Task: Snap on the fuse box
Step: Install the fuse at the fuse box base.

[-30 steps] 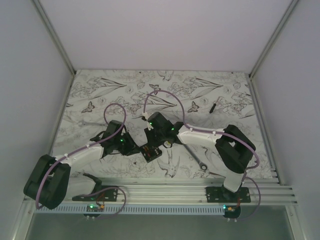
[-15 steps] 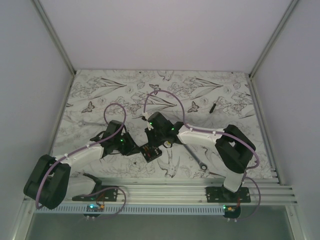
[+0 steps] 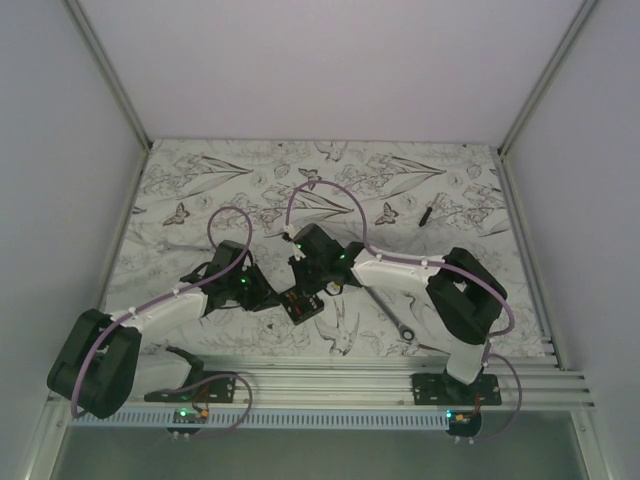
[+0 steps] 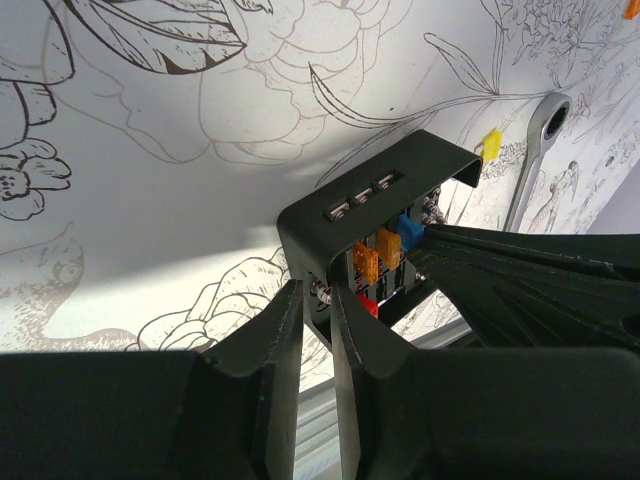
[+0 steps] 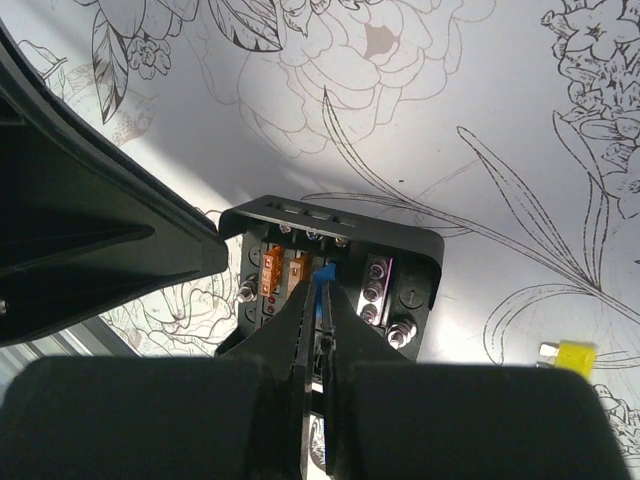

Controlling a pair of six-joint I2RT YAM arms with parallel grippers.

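The left fingers (image 4: 268, 345) clamp the fuse box (image 4: 330, 215) by its near wall on the desk (image 5: 200, 120); the right fingers (image 5: 296, 335) pinch a blue fuse (image 5: 322, 272) inside it

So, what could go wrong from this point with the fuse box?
The right gripper pinches a blue fuse at its tips; pressed off-line, it may tilt or slip. The left gripper clamps only one wall of the fuse box, so the box might tip. Both grippers crowd the box and could collide.

fuse box (image 5: 400, 240): near edge behind fingers (image 5: 350, 340) | wrench (image 4: 533, 165): handle end hidden, only head shows
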